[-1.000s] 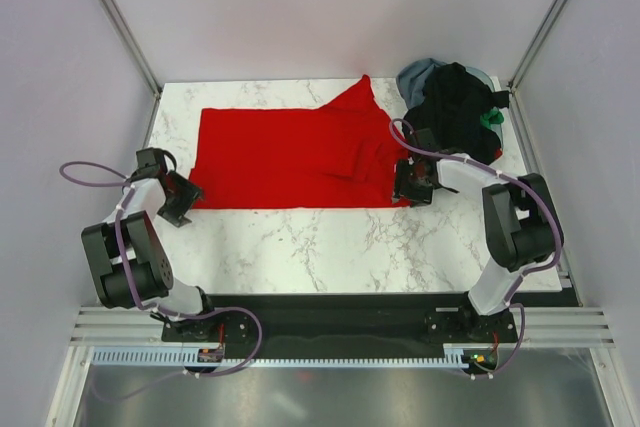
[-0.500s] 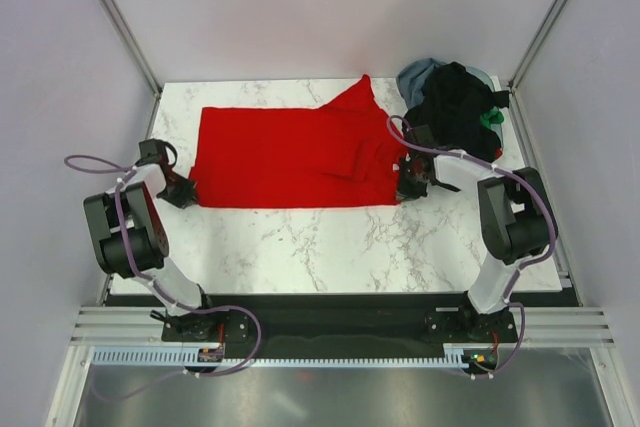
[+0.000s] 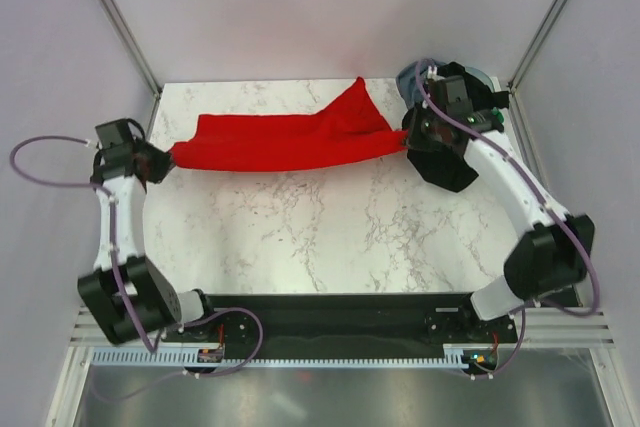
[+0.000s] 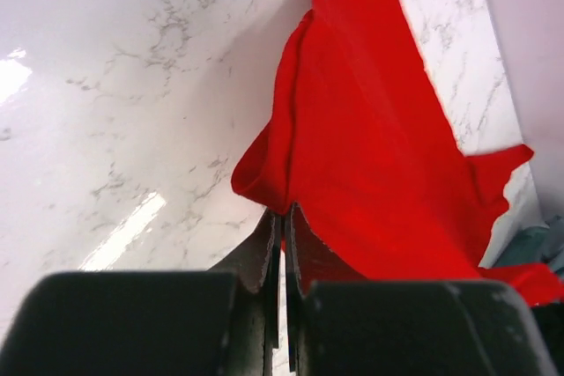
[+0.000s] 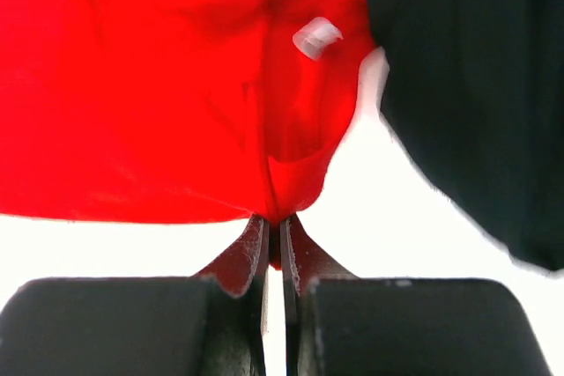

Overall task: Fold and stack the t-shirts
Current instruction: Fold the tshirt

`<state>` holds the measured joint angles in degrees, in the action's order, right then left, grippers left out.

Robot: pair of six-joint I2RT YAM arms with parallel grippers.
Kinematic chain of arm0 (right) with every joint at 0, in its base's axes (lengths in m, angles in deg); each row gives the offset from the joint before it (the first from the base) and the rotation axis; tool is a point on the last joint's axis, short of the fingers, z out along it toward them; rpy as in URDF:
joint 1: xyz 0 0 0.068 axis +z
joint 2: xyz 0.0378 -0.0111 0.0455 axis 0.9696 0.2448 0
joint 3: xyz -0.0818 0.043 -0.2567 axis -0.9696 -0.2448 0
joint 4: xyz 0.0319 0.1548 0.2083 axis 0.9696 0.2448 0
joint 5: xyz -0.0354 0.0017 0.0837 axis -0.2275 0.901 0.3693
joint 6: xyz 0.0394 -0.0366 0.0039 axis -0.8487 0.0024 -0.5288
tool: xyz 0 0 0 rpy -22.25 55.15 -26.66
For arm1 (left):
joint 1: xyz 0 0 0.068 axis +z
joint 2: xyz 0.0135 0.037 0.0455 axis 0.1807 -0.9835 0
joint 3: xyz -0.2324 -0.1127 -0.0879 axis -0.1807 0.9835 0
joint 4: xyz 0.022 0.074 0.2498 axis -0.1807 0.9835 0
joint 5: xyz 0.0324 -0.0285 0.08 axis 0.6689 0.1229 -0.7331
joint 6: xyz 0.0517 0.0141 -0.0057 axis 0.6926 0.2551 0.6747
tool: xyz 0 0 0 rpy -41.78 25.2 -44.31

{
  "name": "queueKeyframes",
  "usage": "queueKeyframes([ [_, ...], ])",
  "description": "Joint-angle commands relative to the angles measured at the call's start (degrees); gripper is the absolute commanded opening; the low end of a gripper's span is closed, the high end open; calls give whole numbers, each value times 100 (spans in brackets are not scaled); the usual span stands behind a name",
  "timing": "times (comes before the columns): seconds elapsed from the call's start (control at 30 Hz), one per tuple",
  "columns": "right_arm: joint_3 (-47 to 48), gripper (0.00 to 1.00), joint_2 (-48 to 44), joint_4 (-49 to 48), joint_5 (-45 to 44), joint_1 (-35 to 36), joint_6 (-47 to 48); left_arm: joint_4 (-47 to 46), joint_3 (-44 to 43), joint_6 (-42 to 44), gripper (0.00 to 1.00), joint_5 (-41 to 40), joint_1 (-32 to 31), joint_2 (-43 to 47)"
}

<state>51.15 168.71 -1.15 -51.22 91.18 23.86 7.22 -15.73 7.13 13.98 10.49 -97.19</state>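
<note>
**Item 1, bright red soft cloth t-shirt**: I see it drawn into a long gathered band across the far half of the white marble-pattern worktop. It runs from far left to far right. A pointed flap reaches toward the far edge, right of the middle. The right wrist view shows a small white neck label.

**Item 2, left end effector**: jaws pressed together, pinching the left end of the red t-shirt. In my left wrist view the cloth bunches into a fold right at the tips.

**Item 3, right end effector**: jaws pressed together, pinching the right end of the same shirt, just below the label.

**Item 4, heap in the far right corner:**
- A black cloth t-shirt lies just beside the red shirt's right end.
- A grey-blue cloth t-shirt lies on the heap's far left side.
- A scrap of green cloth shows on its right.
</note>
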Motion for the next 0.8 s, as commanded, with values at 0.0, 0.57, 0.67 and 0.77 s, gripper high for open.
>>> queueKeyframes([
  [0.0, -1420, 0, -635, 303, 264, -41, -157, 315, 999, 381, 2, 167, 299, 741],
  [0.57, -5140, 20, -2841, -419, 1137, -33, -1229, 912, 2340, -260, 11, 721, 950, 1893],
  [0.67, -5343, 36, -3148, -331, 1225, -24, -1326, 1219, 2270, -208, 22, 590, 1003, 2174],
  [0.77, -5309, 56, -3509, -121, 1260, 20, -1397, 1405, 2208, -207, 56, 598, 1012, 2595],
])
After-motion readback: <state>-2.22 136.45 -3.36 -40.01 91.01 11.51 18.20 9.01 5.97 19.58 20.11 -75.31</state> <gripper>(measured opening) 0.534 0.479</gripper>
